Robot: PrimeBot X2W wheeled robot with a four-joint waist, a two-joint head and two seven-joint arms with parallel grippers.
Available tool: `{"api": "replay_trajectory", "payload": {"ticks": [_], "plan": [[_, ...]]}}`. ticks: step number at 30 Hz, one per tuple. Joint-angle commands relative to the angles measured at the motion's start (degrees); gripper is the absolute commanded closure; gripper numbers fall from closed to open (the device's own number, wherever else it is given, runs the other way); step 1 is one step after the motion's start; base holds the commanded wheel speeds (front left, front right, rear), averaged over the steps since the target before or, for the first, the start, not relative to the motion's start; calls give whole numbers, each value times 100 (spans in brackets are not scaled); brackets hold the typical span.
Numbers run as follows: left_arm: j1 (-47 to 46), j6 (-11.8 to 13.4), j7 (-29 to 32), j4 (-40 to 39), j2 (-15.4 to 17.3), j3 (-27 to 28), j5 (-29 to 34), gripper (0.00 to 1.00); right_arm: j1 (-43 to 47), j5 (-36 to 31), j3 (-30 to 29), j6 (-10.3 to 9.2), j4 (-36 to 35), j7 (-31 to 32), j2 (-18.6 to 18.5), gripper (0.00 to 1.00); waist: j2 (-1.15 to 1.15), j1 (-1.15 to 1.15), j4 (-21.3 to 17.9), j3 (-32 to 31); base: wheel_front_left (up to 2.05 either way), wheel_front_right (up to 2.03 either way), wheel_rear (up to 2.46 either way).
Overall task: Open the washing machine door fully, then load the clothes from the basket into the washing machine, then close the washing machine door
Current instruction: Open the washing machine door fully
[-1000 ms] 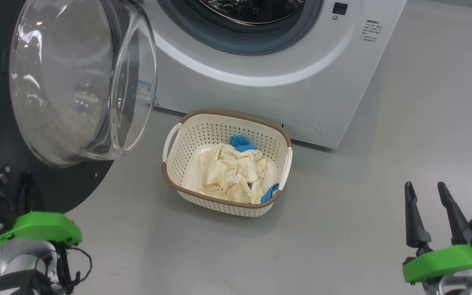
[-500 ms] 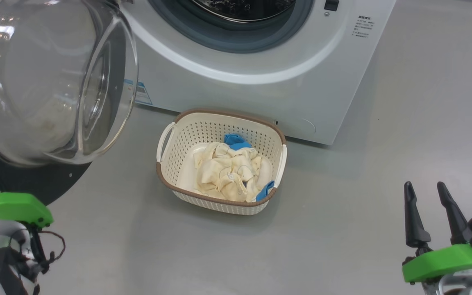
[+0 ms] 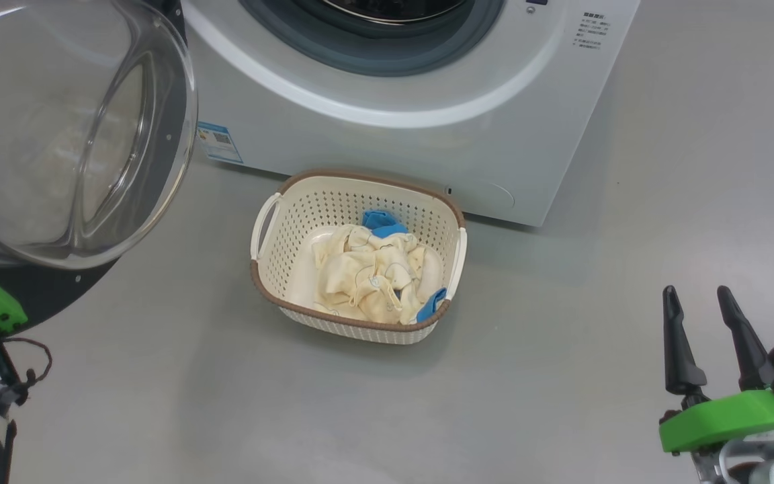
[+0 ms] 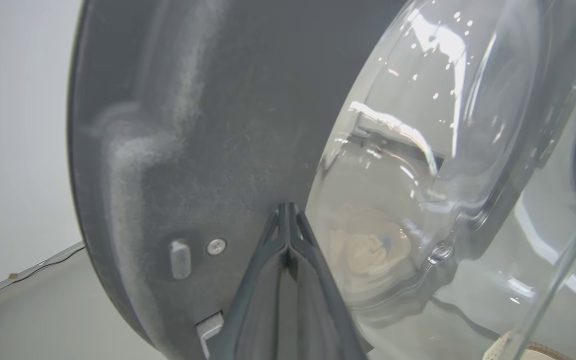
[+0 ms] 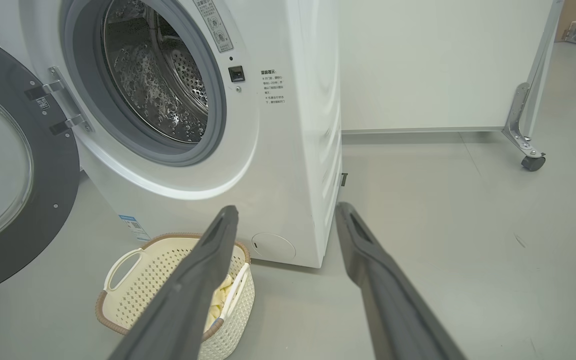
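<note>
The big white front-loading washing machine (image 3: 427, 134) had slid toward the top of the head view along with everything else, so the camera had turned. Its large round door with a black rim and bulging clear glass bowl (image 3: 64, 134), at the upper left of that view, had moved by more than the shift: it had swung wider, and the blue label sticker (image 3: 219, 142) on the machine's lower front, earlier behind the glass, stood uncovered. In my judgement the opening step was nearly finished and loading could follow.

The small cream perforated plastic basket with a brown rim (image 3: 360, 176) sat at the centre of the head view, on the floor just before the machine. The cream-yellow and blue clothes (image 3: 370, 272) lay heaped inside it, untouched.

The left gripper (image 4: 287, 212) had its fingers pressed together on nothing, tip at the door's dark inner face beside the glass; whether it touched I could not tell. The right gripper (image 3: 696, 299) hung spread and empty at the lower right.
</note>
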Motion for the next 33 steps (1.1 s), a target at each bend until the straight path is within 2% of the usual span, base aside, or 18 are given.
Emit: {"api": "replay_trajectory", "payload": {"ticks": [1, 14, 24, 33], "plan": [[-326, 218, -81, -76, 418, 312, 80, 100, -239, 5, 123, 21, -209, 22, -58, 0, 0, 0, -2, 9, 0, 0, 0], [-528, 0, -82, 35, 407, 822, 566, 100, -292, -29, 156, 21, -206, 28, -58, 0, 0, 0, -38, 47, 0, 0, 0], [-132, -132, -82, -406, 88, 1214, 840, 100, -304, -37, 116, 21, -214, 28, -58, 0, 0, 0, -53, 59, 0, 0, 0], [531, -271, -82, -1225, -345, 1485, 1114, 100, -271, -37, 80, 21, -202, 20, -58, 0, 0, 0, -17, 24, 0, 0, 0]]}}
